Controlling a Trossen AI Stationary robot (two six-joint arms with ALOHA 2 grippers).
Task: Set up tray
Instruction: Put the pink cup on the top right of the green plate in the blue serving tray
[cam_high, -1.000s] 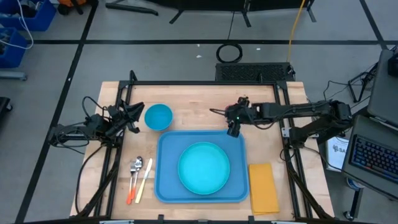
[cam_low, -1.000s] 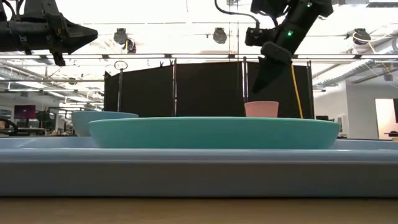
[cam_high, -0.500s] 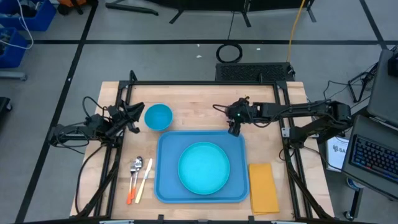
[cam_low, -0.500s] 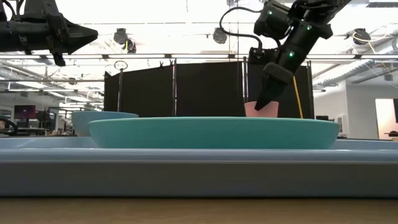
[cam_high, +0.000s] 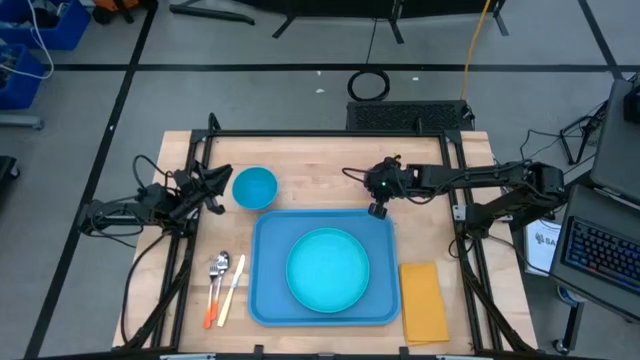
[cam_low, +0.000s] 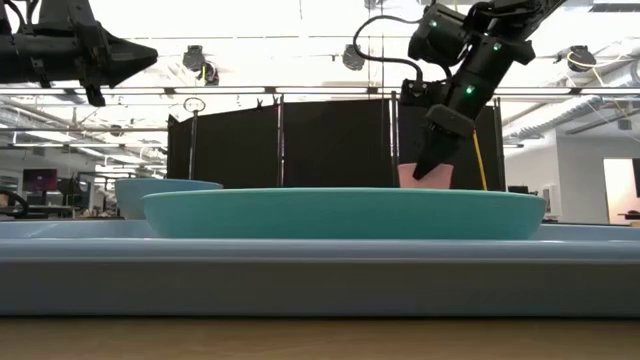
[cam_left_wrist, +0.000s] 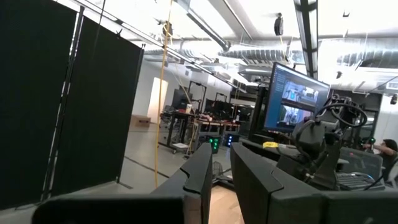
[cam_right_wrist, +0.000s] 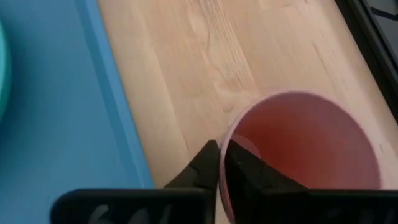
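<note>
The blue tray (cam_high: 268, 300) lies on the wooden table with a turquoise plate (cam_high: 328, 268) on it. A pink cup (cam_right_wrist: 311, 149) stands upright on the wood just past the tray's far right corner, and also shows in the low view (cam_low: 410, 177). My right gripper (cam_right_wrist: 222, 163) is shut on the cup and hides it in the high view (cam_high: 378, 208). My left gripper (cam_left_wrist: 221, 180) hangs above the table's left side (cam_high: 215, 190) beside a blue bowl (cam_high: 254, 187). Its fingers stand a narrow gap apart with nothing between them. My right gripper pinches the cup's rim (cam_right_wrist: 231, 134) on the side nearest the tray, one finger inside the cup and one outside. The fingers (cam_low: 432, 160) come from above, slanting down. The cup stays upright. The plate hides its base in the low view.
A spoon, a fork and a knife (cam_high: 222, 285) lie left of the tray. A folded yellow napkin (cam_high: 424, 300) lies right of it. The bowl stands at the tray's far left corner. Bare wood shows along the table's far side.
My right gripper has come down onto the pink cup and shut on its rim. The cup stands where it was.
</note>
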